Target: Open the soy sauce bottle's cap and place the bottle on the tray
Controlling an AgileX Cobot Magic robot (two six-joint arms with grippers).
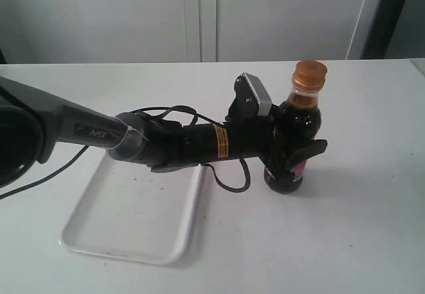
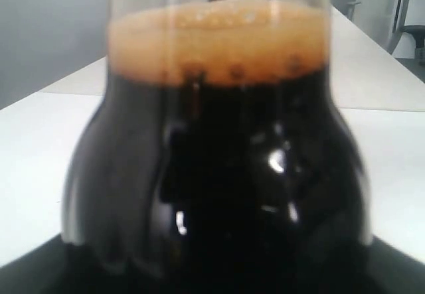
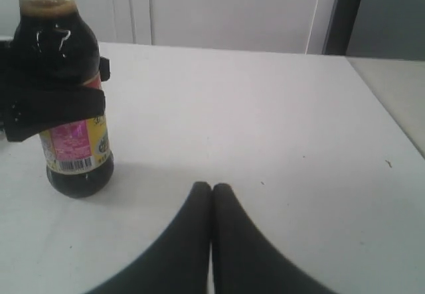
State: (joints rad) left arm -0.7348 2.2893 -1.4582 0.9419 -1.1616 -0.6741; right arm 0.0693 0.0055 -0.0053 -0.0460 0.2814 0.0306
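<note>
Soy sauce bottle (image 1: pixel 293 125) clear, glossy; cap (image 1: pixel 310 73) shiny orange plastic; tray (image 1: pixel 174 237) smooth white plastic; table (image 1: pixel 358 227) matt

Soy sauce bottle (image 3: pixel 70 101) upright on white table (image 3: pixel 265 121) (dark gripper (image 3: pixel 40 111) clasping it), right gripper (image 3: pixel 212 188) pressed together

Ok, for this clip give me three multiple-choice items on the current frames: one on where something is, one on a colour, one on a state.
1. Where does the soy sauce bottle stand?
A. on the tray
B. on the table, to the right of the tray in the exterior view
C. lifted in the air

2. What colour is the cap?
A. orange-brown
B. blue
C. white

3. How is the right gripper?
A. shut on the bottle
B. wide open
C. shut on nothing

Answers: 1 B, the bottle's base rests on the table beside the white tray. 2 A, seen atop the neck. 3 C, its fingertips meet with nothing between them, apart from the bottle, which the left gripper clasps.
</note>
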